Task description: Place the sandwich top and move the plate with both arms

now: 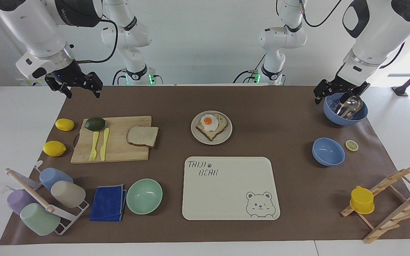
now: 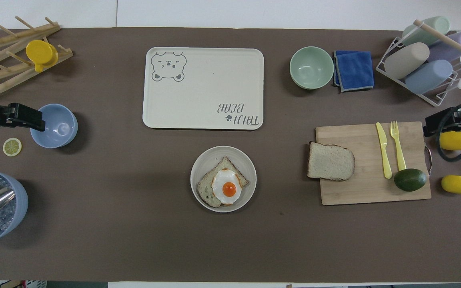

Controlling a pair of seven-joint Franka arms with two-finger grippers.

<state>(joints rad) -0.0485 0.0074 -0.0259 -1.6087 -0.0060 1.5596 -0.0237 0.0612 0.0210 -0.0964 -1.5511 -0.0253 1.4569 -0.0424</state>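
sandwich top (image 1: 142, 136) flat on cutting board (image 1: 119, 153), apart from raised right pincer (image 1: 80, 87), open, empty. left pincer (image 1: 336, 94) over blue bowl (image 1: 345, 113), open, empty. plate (image 1: 211, 139) mid-surface.

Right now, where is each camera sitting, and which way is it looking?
Facing view: high across the table, looking at the robots; both white arms, bases and the right gripper and left gripper show.
Overhead view: high above the robots' end, looking steeply down and forward; only dark gripper parts show at its side edges.
Both share the plate with egg toast, the sandwich top on the cutting board, and the bear tray, half a turn apart.
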